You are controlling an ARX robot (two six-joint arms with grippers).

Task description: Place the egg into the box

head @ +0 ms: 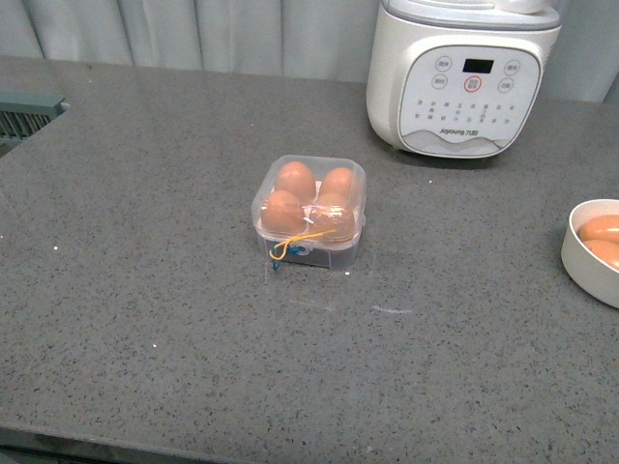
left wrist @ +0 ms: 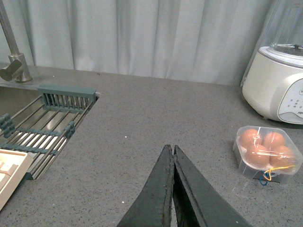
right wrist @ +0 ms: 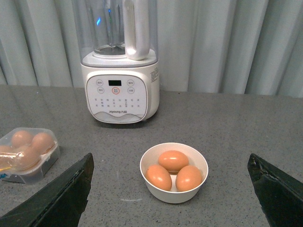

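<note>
The egg (head: 282,212) is seen inside the box (head: 309,208), in the near-left of its four cells, and all four cells are filled with brown eggs. The box is closed under its clear lid, with a yellow cord (head: 295,241) and a blue one at the clasp, and it lies in front of and to the left of the white blender (head: 460,75). One cream bowl (right wrist: 173,172) is placed to the right of the box, well apart from it; three more brown eggs are counted in it from the right wrist view, while only two are visible from the front, where the bowl is cut off at the edge. The left gripper (left wrist: 172,156) is pressed together on nothing. The right gripper (right wrist: 170,189) is spread wide, only its two finger ends being shown.
</note>
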